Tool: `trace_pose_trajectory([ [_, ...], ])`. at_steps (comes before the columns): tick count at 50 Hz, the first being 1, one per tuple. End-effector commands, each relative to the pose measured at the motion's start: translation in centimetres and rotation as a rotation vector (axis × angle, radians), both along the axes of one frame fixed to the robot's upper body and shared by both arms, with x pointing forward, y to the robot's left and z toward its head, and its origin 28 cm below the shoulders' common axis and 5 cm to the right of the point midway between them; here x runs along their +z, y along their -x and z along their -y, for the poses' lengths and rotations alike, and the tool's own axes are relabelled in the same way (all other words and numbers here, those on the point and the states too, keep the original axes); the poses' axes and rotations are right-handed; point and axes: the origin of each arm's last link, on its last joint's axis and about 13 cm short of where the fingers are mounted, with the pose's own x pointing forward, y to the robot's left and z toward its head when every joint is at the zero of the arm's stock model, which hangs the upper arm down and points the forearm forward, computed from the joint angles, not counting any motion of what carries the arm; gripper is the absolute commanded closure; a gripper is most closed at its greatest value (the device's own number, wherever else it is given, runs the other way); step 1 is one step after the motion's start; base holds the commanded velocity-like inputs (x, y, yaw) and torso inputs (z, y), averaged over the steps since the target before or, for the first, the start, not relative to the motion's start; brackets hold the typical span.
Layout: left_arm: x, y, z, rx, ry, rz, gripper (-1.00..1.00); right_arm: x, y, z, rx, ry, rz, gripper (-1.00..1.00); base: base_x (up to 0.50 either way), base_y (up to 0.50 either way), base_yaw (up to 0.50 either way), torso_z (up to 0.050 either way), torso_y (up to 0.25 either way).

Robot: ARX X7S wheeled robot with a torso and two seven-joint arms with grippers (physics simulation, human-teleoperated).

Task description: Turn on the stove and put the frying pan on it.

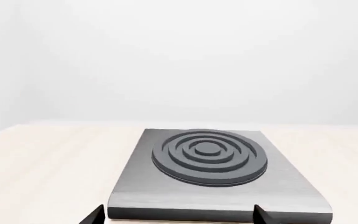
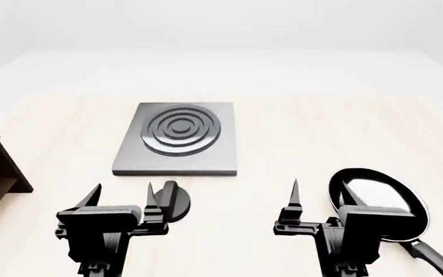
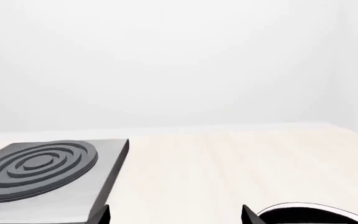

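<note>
A: Worktop (image 2: pixel 299 133) layout? 
B: Stove (image 2: pixel 177 145) mid-worktop, grey plate, dark rings, bare. Frying pan (image 2: pixel 378 203) near right edge, black, shiny inside, under right end effector (image 2: pixel 318 196), likely for pickup. Knob (image 2: pixel 173 202) by left end effector (image 2: pixel 121 197). Both spread wide, empty.
</note>
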Motion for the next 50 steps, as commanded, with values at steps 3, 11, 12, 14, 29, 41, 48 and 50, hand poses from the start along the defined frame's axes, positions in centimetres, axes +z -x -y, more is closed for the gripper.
trace_pose_trajectory([
  [3, -0.2, -0.2, -0.2, 0.011, -0.008, -0.006, -1.00, -0.3, 0.0, -0.1, 0.000, 0.001, -0.013, -1.00, 0.00, 0.00, 0.00, 0.000, 0.005],
  [11, -0.5, -0.7, -0.6, 0.037, -0.042, -0.008, -1.00, -0.4, -0.1, -0.1, -0.004, 0.009, -0.024, -1.00, 0.00, 0.00, 0.00, 0.000, 0.000],
  [12, -0.6, -0.8, -0.7, 0.044, -0.046, -0.007, -1.00, -0.4, 0.0, -0.1, -0.003, 0.009, -0.024, -1.00, 0.00, 0.00, 0.00, 0.000, 0.000],
  [14, -0.8, -1.1, -0.9, 0.065, -0.060, -0.007, -1.00, -0.4, 0.0, -0.1, -0.002, 0.011, -0.026, -1.00, 0.00, 0.00, 0.00, 0.000, 0.000],
  [29, -5.1, -3.0, -1.9, 0.144, -0.132, -0.119, -1.00, -0.6, -0.2, 0.0, 0.002, -0.005, -0.049, -1.00, 0.00, 0.00, 0.00, 0.000, 0.000],
  [41, -7.1, -3.1, -1.8, 0.148, -0.171, -0.171, -1.00, -0.7, -0.2, -0.1, 0.003, -0.002, -0.051, -1.00, 0.00, 0.00, 0.00, 0.000, 0.000],
  [48, -7.3, -3.1, -1.5, 0.132, -0.182, -0.183, -1.00, -0.7, -0.2, -0.1, 0.004, -0.001, -0.053, -1.00, 0.00, 0.00, 0.00, 0.000, 0.000],
  [50, -7.4, -3.1, -1.3, 0.120, -0.189, -0.185, -1.00, -0.7, -0.2, -0.1, 0.004, 0.000, -0.054, -1.00, 0.00, 0.00, 0.00, 0.000, 0.000],
])
